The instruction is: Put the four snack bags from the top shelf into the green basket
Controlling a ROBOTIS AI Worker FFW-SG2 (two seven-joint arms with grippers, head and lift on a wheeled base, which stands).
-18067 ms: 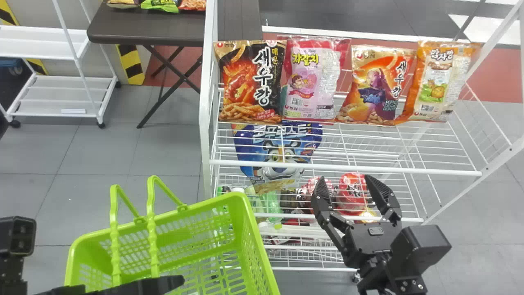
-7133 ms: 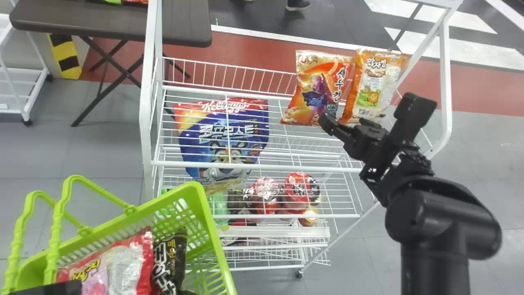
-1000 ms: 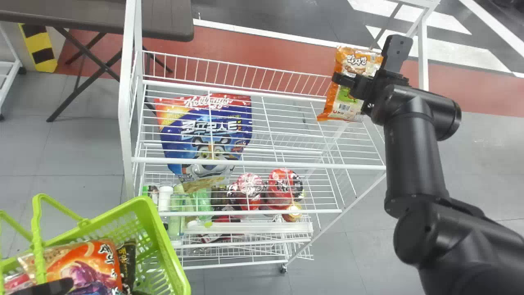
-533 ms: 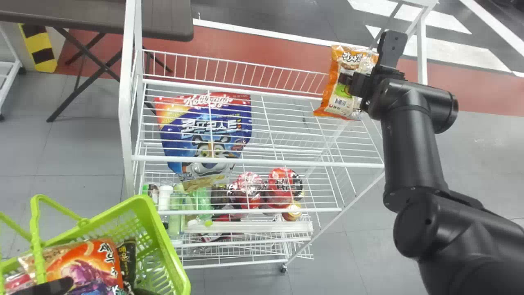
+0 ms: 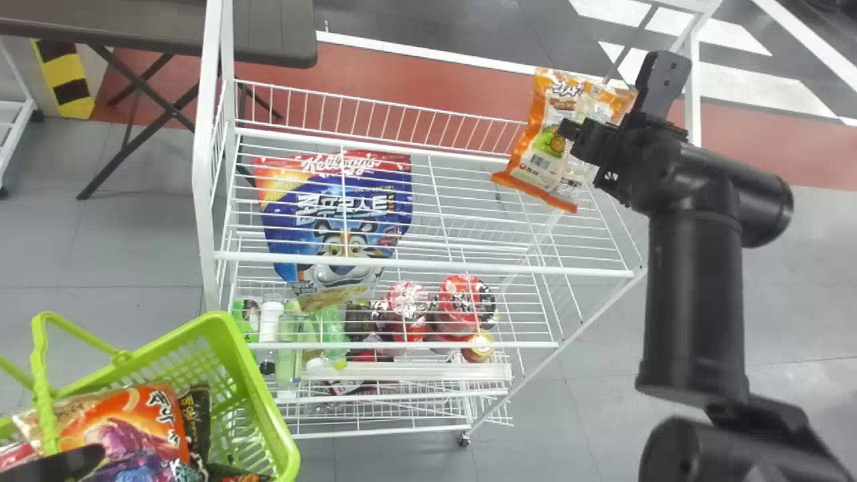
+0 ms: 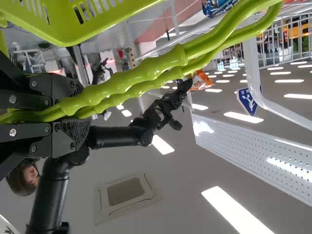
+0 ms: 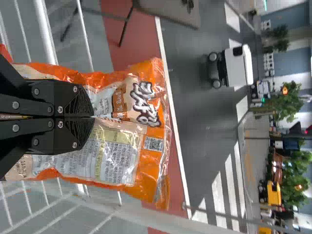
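- Right gripper [image 5: 568,129], closed on an orange snack bag [image 5: 541,152], at the top shelf [image 5: 422,264].
- Left gripper [image 5: 75,462] grips the handles [image 5: 41,395] of the green basket [image 5: 271,415] (other bags [image 5: 137,418] aboard).
- Right wrist view adds a white vehicle [image 7: 240,66].

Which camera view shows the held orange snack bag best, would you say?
The right wrist view: it shows the orange snack bag close up, pinched by the right end effector. The head view shows it smaller, partly covered; the left wrist view, a distant orange piece.
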